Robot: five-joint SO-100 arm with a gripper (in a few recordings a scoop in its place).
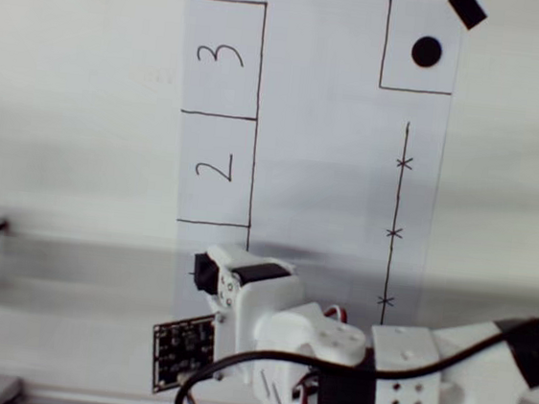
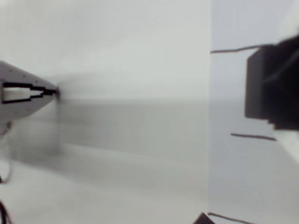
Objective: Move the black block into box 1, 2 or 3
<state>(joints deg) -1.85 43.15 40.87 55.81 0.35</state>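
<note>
Broadly, the scene is taken up by a pale table point(image 1: 73, 143), on which a long white sheet of paper point(image 1: 321, 169) is taped. The white arm point(image 1: 330, 358) is reached in from the lower edge of the overhead view, across the near end of the sheet. Down the left side of the paper a column of pen-drawn boxes is seen: box 3 point(image 1: 222, 57) farthest away, box 2 point(image 1: 217, 169) below it, and a third compartment, taken to be box 1 point(image 1: 219, 237), whose number is hidden under the arm. A smaller outline with a solid black dot point(image 1: 426, 52) is drawn at the far right corner, well apart from the work.

The gripper point(image 1: 216, 266) is placed over the near compartment. The black block point(image 1: 205, 272) is seen at its tip, just inside the paper's left edge; in the wrist view the black block point(image 2: 268, 86) is shown blurred, over the paper and between two drawn lines. The jaws are clamped on the cube, but contact with the paper cannot be judged.

The carry is judged to be nearly done: the block appears to be within box 1. What is left is the release and the retreat of the arm.
</note>
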